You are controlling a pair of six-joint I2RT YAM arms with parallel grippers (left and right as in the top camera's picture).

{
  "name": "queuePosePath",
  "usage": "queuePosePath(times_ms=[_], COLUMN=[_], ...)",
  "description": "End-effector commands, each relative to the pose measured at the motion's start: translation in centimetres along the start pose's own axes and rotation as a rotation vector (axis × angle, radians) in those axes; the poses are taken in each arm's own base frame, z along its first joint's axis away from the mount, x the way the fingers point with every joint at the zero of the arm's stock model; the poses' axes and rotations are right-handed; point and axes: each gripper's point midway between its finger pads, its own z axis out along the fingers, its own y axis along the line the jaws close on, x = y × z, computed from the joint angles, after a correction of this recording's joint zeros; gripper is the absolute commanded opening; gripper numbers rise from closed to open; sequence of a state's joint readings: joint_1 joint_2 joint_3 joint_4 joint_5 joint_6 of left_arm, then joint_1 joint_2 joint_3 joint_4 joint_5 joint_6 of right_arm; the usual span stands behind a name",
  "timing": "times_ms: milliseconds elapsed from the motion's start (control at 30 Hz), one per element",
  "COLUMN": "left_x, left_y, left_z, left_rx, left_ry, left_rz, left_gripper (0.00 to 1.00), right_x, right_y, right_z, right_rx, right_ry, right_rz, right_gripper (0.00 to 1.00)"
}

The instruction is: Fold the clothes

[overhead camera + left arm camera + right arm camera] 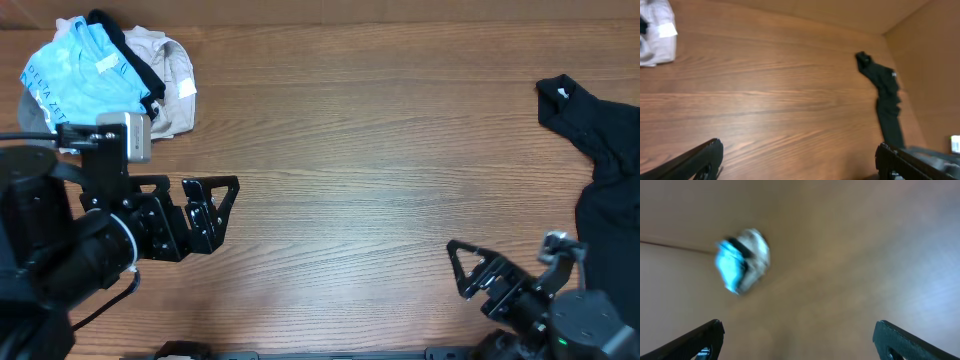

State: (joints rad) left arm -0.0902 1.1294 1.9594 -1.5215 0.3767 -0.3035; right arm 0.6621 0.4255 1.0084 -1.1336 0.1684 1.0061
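A light blue T-shirt with white lettering lies folded on a small pile at the table's far left corner, with a black strip across it. It shows blurred in the right wrist view. A black shirt lies crumpled at the right edge and also shows in the left wrist view. My left gripper is open and empty over bare wood at the left. My right gripper is open and empty near the front right, left of the black shirt.
A beige garment lies under the blue T-shirt in the pile, its pale edge showing in the left wrist view. The wooden table spreads between the pile and the black shirt.
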Motion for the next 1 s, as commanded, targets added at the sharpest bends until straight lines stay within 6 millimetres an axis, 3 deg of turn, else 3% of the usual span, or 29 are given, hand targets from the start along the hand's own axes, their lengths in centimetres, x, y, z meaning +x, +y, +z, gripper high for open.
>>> queuePosePath(times_ms=[0, 133, 267, 633, 967], left_x=[0.3, 0.6, 1.1, 0.8, 0.9], left_y=[1.2, 1.8, 2.6, 4.0, 5.5], left_z=[0.7, 1.9, 3.3, 6.9, 10.6], left_rx=[-0.041, -0.043, -0.060, -0.092, -0.123], left_ry=[-0.032, -0.028, 0.018, 0.122, 0.228], left_rz=[0.032, 0.031, 0.013, -0.026, -0.066], left_gripper=[1.00, 1.00, 1.00, 1.00, 1.00], right_x=[-5.0, -9.6, -11.1, -10.4, -8.9], right_y=[3.4, 4.9, 3.8, 2.5, 0.1], right_z=[-3.2, -5.1, -5.9, -5.3, -4.6], right_rx=[-0.100, -0.113, -0.046, 0.014, 0.117], right_ry=[-0.230, -0.477, -0.573, -0.535, -0.464], right_rz=[-0.149, -0.143, -0.115, -0.144, -0.195], right_gripper=[1.00, 1.00, 1.00, 1.00, 1.00])
